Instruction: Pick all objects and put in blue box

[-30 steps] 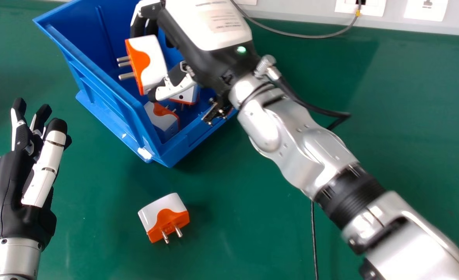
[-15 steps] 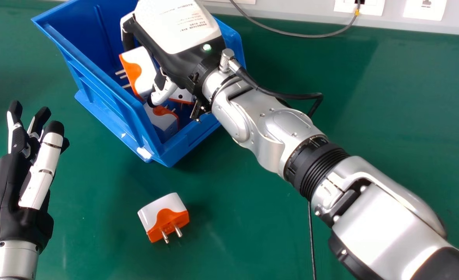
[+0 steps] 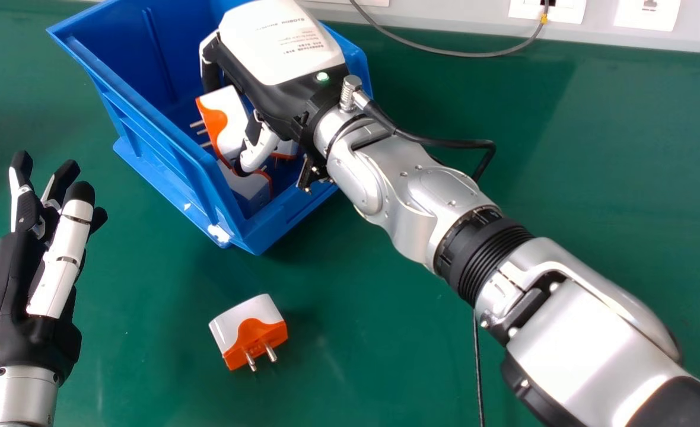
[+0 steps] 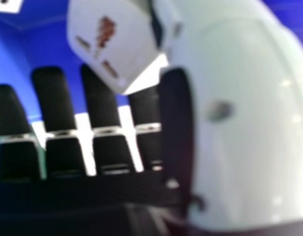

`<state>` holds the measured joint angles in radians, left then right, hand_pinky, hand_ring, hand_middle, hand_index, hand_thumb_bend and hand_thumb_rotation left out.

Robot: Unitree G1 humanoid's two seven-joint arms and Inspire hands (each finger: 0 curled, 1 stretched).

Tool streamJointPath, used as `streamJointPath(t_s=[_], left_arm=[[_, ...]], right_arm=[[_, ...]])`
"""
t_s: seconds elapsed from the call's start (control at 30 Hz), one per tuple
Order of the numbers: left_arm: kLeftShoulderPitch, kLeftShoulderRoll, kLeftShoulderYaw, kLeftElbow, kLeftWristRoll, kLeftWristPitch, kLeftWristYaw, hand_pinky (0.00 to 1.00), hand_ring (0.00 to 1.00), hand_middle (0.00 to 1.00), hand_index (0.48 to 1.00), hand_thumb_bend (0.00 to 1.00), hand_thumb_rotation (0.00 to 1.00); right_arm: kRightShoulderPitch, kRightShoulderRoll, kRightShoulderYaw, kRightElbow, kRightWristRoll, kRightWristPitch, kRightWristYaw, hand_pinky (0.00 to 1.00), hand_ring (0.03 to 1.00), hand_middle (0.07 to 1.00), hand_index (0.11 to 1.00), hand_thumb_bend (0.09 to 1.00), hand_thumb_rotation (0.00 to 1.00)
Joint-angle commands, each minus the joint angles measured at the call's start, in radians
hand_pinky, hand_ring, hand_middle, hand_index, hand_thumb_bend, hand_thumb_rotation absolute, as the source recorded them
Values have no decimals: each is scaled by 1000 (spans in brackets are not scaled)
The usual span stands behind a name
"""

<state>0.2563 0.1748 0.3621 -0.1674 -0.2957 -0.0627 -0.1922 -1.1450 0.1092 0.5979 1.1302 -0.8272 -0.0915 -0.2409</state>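
A green table (image 3: 385,332) meets a pale wall (image 3: 445,18); one plug adapter (image 3: 249,332) lies there, before the blue box (image 3: 166,139). Inside the box, the right hand (image 3: 267,98) pinches another adapter (image 3: 228,121) between thumb and fingers. The left hand (image 3: 24,308) is at the head view's left.

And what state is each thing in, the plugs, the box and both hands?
Blue plastic box: open-topped, upright.
White-and-orange plug adapter: gripped, inside the box.
Two similar adapters: inside the box, partly hidden.
Last adapter: loose on the green tabletop, prongs exposed.
Right hand: closed on the gripped adapter.
Left hand: open.
Small round light: lit green.
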Motion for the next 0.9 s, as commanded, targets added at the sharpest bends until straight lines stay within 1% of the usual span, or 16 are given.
streamJointPath(t_s=[0.0, 0.03, 0.07, 0.13, 0.17, 0.2, 0.27, 0.3, 0.33, 0.37, 0.47, 0.57, 0.67, 0.73, 0.8, 0.87], left_arm=[[-1, 8, 8, -25, -7, -5, -2, 908, 954, 967, 964, 320, 604], [-1, 8, 8, -26, -7, -4, -1, 908, 954, 967, 964, 320, 604], [-1, 8, 8, -26, -7, -3, 0, 908, 955, 968, 964, 313, 598], [-2, 8, 8, -23, -5, -7, -1, 909, 957, 969, 965, 307, 590], [-3, 8, 9, -21, -5, -6, -1, 910, 958, 969, 965, 309, 592], [-4, 8, 8, -23, -5, -4, 1, 910, 958, 970, 965, 309, 593], [-7, 8, 8, -18, -6, -9, -2, 910, 958, 970, 965, 309, 593], [-7, 8, 8, -16, -6, -11, -4, 910, 959, 970, 965, 311, 603], [-8, 9, 9, -15, -8, -14, -8, 911, 959, 970, 965, 310, 604], [-9, 9, 9, -12, -9, -16, -11, 911, 959, 970, 965, 310, 606], [-11, 9, 9, -10, -6, -20, -13, 914, 962, 973, 966, 311, 610], [-13, 8, 8, -12, -5, -16, -11, 916, 965, 974, 966, 315, 615], [-13, 8, 7, -12, 1, -18, -9, 917, 965, 975, 967, 314, 620], [-18, 9, 8, -9, -1, -14, -8, 918, 966, 975, 967, 313, 621], [-18, 9, 9, -11, -7, -9, -8, 918, 966, 975, 967, 313, 622], [-17, 9, 9, -13, -7, -6, -7, 919, 966, 975, 967, 308, 619]], right_arm=[[-32, -12, 13, -36, -5, 12, -1, 493, 616, 661, 597, 525, 0], [-32, -15, 18, -40, -10, 15, -1, 493, 616, 661, 597, 525, 0], [-32, -17, 21, -42, -11, 17, -1, 553, 687, 728, 663, 525, 0], [-31, -21, 27, -46, -12, 19, -4, 639, 794, 826, 766, 527, 0], [-29, -24, 28, -53, -11, 22, -1, 694, 862, 889, 835, 531, 0], [-26, -26, 26, -58, -6, 23, -2, 713, 886, 911, 859, 532, 0], [-21, -27, 22, -64, 2, 26, -2, 713, 886, 911, 859, 532, 0], [-18, -28, 20, -66, 5, 26, -3, 758, 922, 943, 900, 549, 0], [-16, -28, 20, -68, 6, 27, -4, 776, 935, 955, 915, 555, 0], [-15, -28, 20, -68, 7, 27, -6, 792, 944, 964, 927, 560, 0], [-7, -29, 19, -75, 8, 31, -11, 826, 961, 982, 943, 571, 0], [-1, -31, 20, -80, 8, 35, -14, 854, 973, 993, 952, 601, 0], [2, -34, 18, -86, 9, 39, -16, 863, 977, 997, 954, 610, 0], [7, -39, 13, -100, 12, 40, -16, 863, 977, 997, 956, 613, 0], [17, -48, 5, -128, 18, 42, -11, 858, 978, 998, 957, 619, 0], [39, -59, -9, -172, 29, 43, -8, 856, 979, 999, 959, 621, 0]])
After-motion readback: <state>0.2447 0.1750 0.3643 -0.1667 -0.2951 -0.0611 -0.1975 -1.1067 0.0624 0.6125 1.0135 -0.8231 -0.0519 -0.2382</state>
